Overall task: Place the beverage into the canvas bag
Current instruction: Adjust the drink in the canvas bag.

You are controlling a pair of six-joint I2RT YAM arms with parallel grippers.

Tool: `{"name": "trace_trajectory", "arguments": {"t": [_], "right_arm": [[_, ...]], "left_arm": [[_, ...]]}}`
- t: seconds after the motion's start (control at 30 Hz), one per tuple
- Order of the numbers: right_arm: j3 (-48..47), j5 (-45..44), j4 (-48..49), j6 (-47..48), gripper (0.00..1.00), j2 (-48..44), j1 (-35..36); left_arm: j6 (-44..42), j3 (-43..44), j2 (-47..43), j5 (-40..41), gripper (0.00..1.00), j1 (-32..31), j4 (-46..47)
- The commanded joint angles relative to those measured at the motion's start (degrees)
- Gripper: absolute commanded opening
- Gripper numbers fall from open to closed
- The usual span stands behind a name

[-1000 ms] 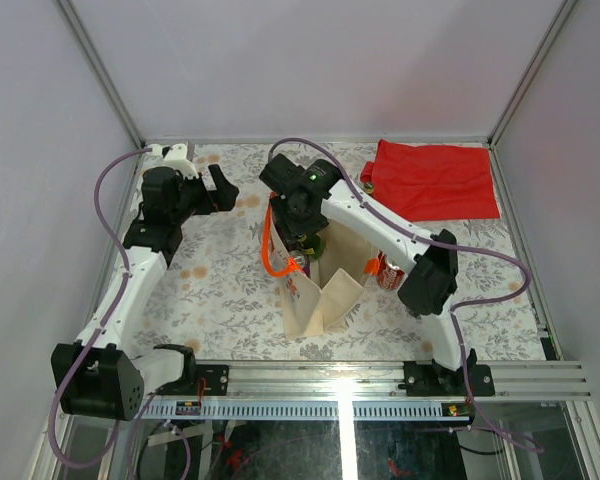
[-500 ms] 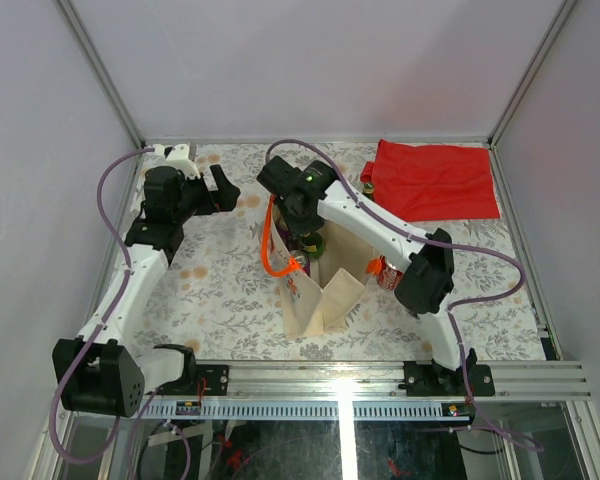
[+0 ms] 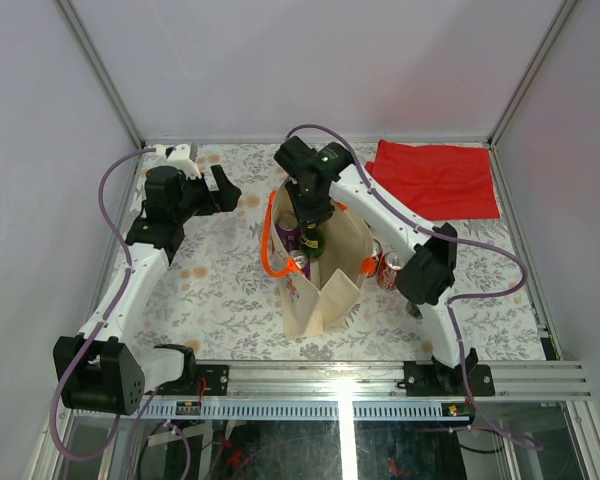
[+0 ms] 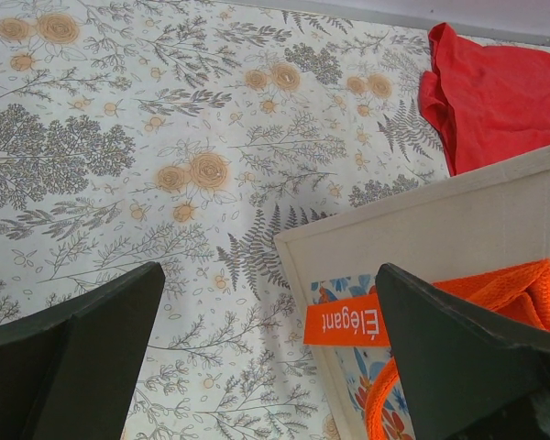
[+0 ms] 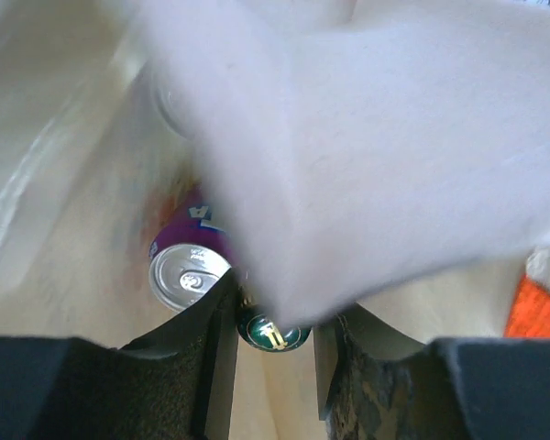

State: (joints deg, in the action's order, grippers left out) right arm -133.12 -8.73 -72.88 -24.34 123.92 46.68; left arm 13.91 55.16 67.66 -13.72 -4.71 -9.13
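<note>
The canvas bag (image 3: 330,295) stands open mid-table, its orange handle (image 3: 267,250) hanging on the left. Inside it stand a purple can (image 3: 287,236), a second can (image 3: 300,263) and a green bottle (image 3: 315,243). My right gripper (image 3: 313,222) reaches down into the bag's mouth. In the right wrist view its jaws (image 5: 275,302) stand narrow, pressed in on the green bottle's gold-marked cap (image 5: 273,332), with the purple can (image 5: 188,273) just to the left. A blurred bag wall (image 5: 394,137) covers the upper view. My left gripper (image 3: 220,190) hovers open and empty, left of the bag.
A red-and-white can (image 3: 389,270) stands on the floral tablecloth against the bag's right side. A flat red cloth (image 3: 435,178) lies at the back right. The left wrist view shows the bag's corner (image 4: 422,238) and the red cloth (image 4: 504,92).
My right gripper has shifted back and to the right over the bag and its jaws have narrowed. The bag's right side has drawn slightly inward. The left arm has not moved.
</note>
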Motion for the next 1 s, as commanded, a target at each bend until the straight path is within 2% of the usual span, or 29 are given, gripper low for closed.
{"name": "trace_trajectory", "arguments": {"t": [0.0,0.17,0.33,0.7,0.97], "right_arm": [[4.8,7.5,6.6,-2.5,0.0,-7.4,-3.3],[10.7,12.0,10.7,-3.4,0.0,-7.8,-5.3],[10.6,13.7,11.6,-2.9,0.0,-5.1,-5.7],[-0.4,19.4,10.8,-5.2,0.0,-3.4,-5.8],[7.7,20.8,13.5,-4.2,0.0,-3.6,-5.7]], "left_arm": [[0.3,1.3,-0.4,-0.9,1.0,0.4,0.9],[0.1,1.0,-0.7,-1.0,1.0,0.4,0.9],[0.0,0.7,-1.0,-1.0,1.0,0.4,1.0],[-0.9,1.5,0.2,-1.4,1.0,0.5,1.3],[-0.9,2.3,1.1,-1.5,1.0,0.5,1.3]]}}
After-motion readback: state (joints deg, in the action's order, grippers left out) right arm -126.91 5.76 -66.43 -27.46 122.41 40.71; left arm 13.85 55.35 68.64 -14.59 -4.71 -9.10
